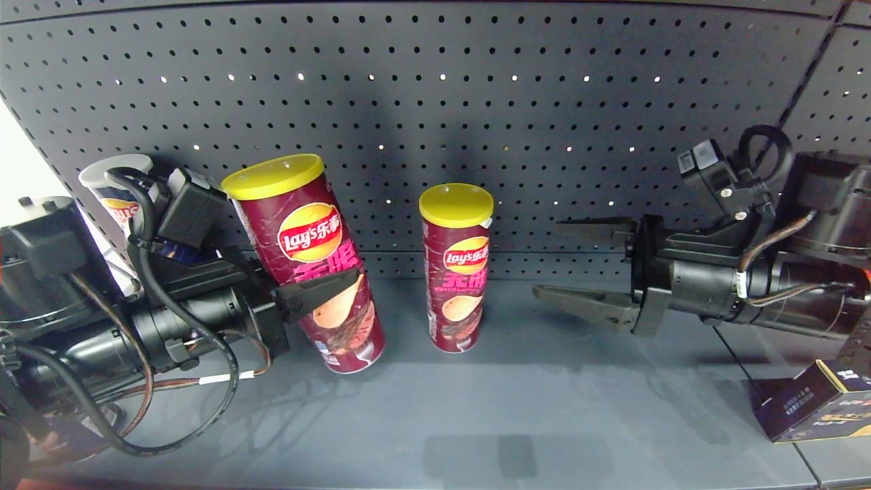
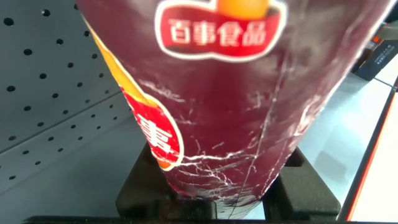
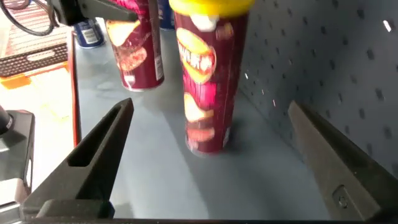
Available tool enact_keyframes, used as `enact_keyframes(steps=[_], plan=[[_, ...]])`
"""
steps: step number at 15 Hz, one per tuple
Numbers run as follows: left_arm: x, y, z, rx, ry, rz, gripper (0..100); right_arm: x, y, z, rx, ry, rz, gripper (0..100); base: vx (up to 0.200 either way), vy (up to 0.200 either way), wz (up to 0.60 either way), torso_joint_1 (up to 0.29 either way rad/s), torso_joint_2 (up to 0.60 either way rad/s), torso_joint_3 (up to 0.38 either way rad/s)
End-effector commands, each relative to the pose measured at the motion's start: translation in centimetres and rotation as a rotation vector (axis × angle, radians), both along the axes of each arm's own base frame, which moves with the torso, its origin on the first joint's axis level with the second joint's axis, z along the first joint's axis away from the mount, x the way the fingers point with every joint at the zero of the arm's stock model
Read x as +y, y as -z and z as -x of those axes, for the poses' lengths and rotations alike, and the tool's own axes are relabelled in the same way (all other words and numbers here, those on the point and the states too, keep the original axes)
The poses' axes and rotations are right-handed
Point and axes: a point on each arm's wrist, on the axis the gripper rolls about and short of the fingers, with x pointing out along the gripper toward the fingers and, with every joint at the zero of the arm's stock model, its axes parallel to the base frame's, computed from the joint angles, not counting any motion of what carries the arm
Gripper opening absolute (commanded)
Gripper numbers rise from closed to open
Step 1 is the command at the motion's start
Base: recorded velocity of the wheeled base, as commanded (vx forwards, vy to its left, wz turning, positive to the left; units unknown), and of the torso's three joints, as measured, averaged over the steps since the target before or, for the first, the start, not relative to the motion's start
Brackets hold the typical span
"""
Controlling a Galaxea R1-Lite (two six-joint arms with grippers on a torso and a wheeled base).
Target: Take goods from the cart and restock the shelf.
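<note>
Maroon chip can (image 1: 306, 258) with a yellow lid is clamped in the left gripper (image 1: 333, 280). One black finger (image 1: 316, 291) crosses the front of the can below its middle, and the jaws are closed against its sides. The can is tilted, with its lid leaning toward the robot's left and its base lower and further right. The base sits at or just above the grey shelf deck (image 1: 476, 415); contact cannot be confirmed. In the left wrist view the same can (image 2: 236, 112) rises straight out of the gripper, and its wrapper shows scuffs and creases.

A second maroon chip can (image 1: 457, 272), also yellow-lidded, stands upright on the shelf deck just to the right of the held one. The two are apart and not touching. It stands close to the grey pegboard back panel (image 1: 435, 95). The right wrist view shows this can (image 3: 208, 81) in the foreground, with the held can (image 3: 134, 50) further off.

The right gripper (image 1: 546, 260) hangs over the shelf deck to the right of the upright can, near it but clear of it. Its jaws are spread wide with nothing between them, and its fingertips point toward the can.

A third can (image 1: 116, 178) with a white lid stands at the back of the shelf on the left, partly hidden behind the left arm. A dark box (image 1: 813, 401) with yellow print lies on the deck at the far right, well apart from the cans.
</note>
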Motion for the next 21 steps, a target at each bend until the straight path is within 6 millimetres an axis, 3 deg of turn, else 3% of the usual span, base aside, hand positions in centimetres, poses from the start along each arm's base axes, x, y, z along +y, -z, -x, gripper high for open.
enact_keyframes(steps=[1, 11, 21], plan=[[0.0, 0.0, 0.0, -0.002, -0.001, 0.0, 0, 0.9, 0.8, -1.6, 0.015, -0.018, 0.015, 100, 0.0, 0.0, 0.0, 0.0, 0.0, 0.0], [-0.1, -0.5, -0.2, -0.018, -0.002, 0.005, 0, 3.7, 4.7, -4.0, 0.087, -0.102, 0.049, 100, 0.0, 0.0, 0.0, 0.0, 0.0, 0.0], [0.3, -0.5, -0.3, -0.017, -0.018, 0.004, 0, 6.1, 7.1, -6.6, 0.089, -0.122, 0.067, 100, 0.0, 0.0, 0.0, 0.0, 0.0, 0.0]])
